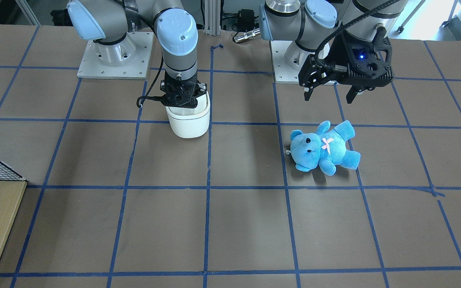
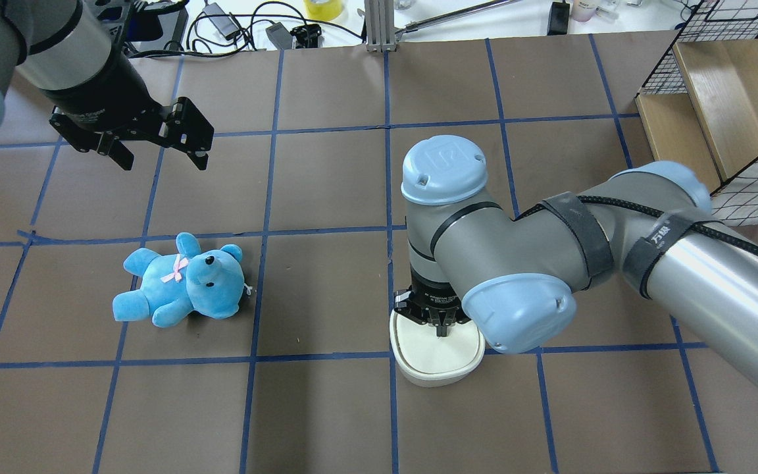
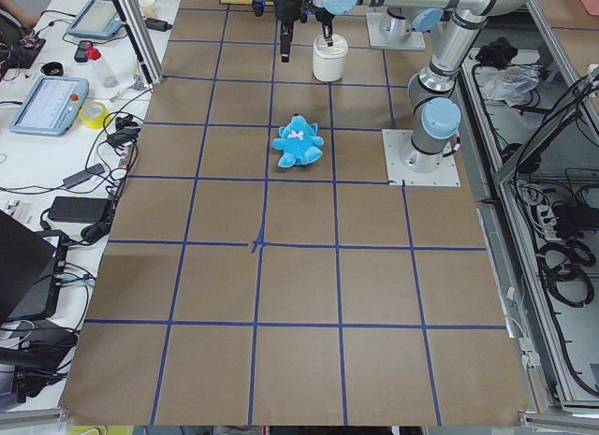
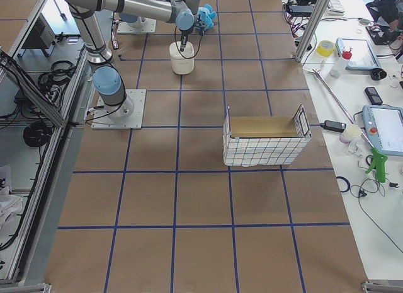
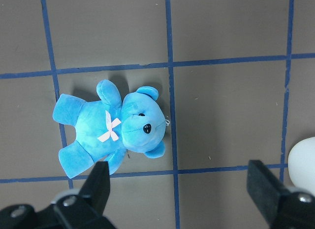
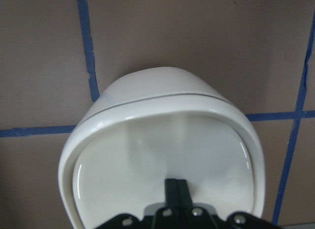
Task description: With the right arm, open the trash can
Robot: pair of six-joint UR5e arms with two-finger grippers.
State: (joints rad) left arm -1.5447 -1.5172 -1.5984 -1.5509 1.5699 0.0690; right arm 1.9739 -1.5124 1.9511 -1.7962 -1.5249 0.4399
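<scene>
The white trash can (image 1: 188, 124) stands on the brown table, also in the overhead view (image 2: 435, 368) and the right wrist view (image 6: 147, 91). My right gripper (image 2: 443, 329) points straight down onto its top, fingers together and shut. The fingertips (image 6: 176, 182) touch the glossy lid (image 6: 162, 150), which lies dished inside the rim. In the front view the right gripper (image 1: 182, 98) sits within the can's rim. My left gripper (image 1: 328, 94) is open and empty, hovering high over the table beside the blue bear (image 1: 324, 148).
The blue plush bear (image 2: 178, 289) lies on its back about two grid squares from the can, below the left wrist camera (image 5: 113, 130). A wire basket with a wooden box (image 2: 714, 112) stands at the table's far right. Blue tape lines grid the table.
</scene>
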